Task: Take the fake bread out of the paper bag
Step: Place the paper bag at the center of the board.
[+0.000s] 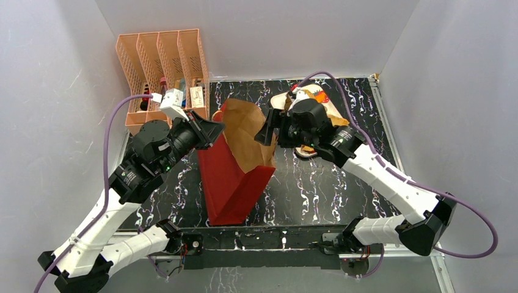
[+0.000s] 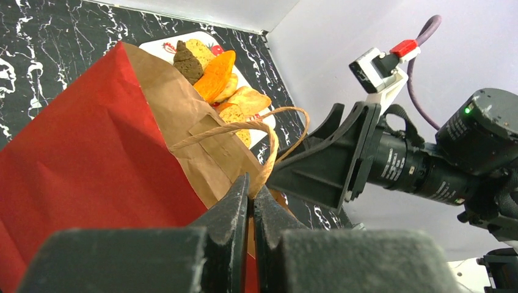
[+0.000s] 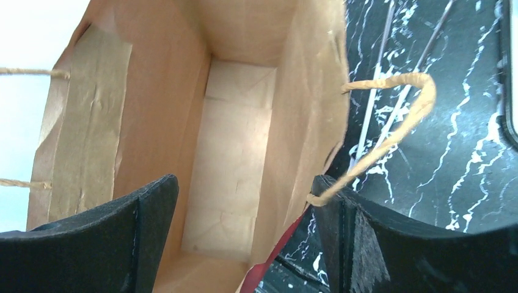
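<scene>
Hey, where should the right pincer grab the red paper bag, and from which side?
Grip the paper bag at its free right rim, beside the cord handle. Come in through the open mouth, one finger inside and one outside: that wall is a thin sheet, and the left pincer pinches the opposite handle.

**Fig.** The paper bag (image 1: 235, 177), glossy red outside and brown kraft within, stands tilted. Its mouth opens toward my right gripper (image 3: 244, 189), whose spread jaws straddle one side wall. My left gripper (image 2: 251, 186) pinches the opposite cord handle with its jaws closed. The fake bread (image 2: 220, 76), in dark brown, orange and golden-tan pieces, lies heaped outside the bag, beyond it from the left jaws.
</scene>
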